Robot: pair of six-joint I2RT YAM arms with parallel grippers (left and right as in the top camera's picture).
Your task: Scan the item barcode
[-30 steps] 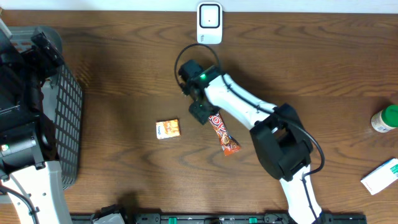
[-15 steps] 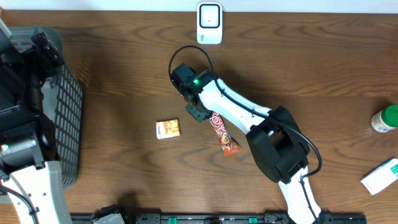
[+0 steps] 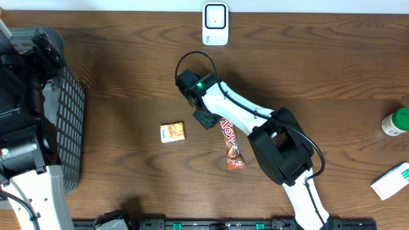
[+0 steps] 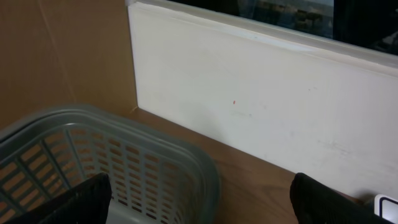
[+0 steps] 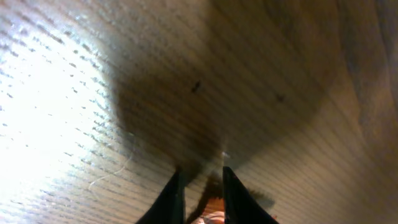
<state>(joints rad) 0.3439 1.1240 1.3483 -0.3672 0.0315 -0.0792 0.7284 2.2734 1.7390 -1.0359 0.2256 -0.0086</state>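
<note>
Between the right fingers (image 3: 206,119), which are clenched together, sits the upper end of a candy bar (image 3: 232,147). The rest of the orange and red wrapper lies flat on the wooden worktop (image 3: 332,70) and trails away from the fingertips toward the robot's base. In the right wrist view the two dark tips stand close to each other just over the wood grain, with a sliver of wrapper pinched in the narrow gap. Beyond those fingers, well apart and at the far edge of the worktop, stands a white scanner (image 3: 215,24). Near them on the left-arm side lies a small orange box (image 3: 172,132), apart from the candy bar. Far off to their right are a green-capped bottle (image 3: 395,121) and a white and green carton (image 3: 391,182), at the worktop's edge. The left fingers (image 4: 323,202) are spread wide and grasp nothing. Below and between them is the rim of a grey plastic basket (image 4: 186,158), and ahead of them a pale wall panel (image 4: 261,99).
</note>
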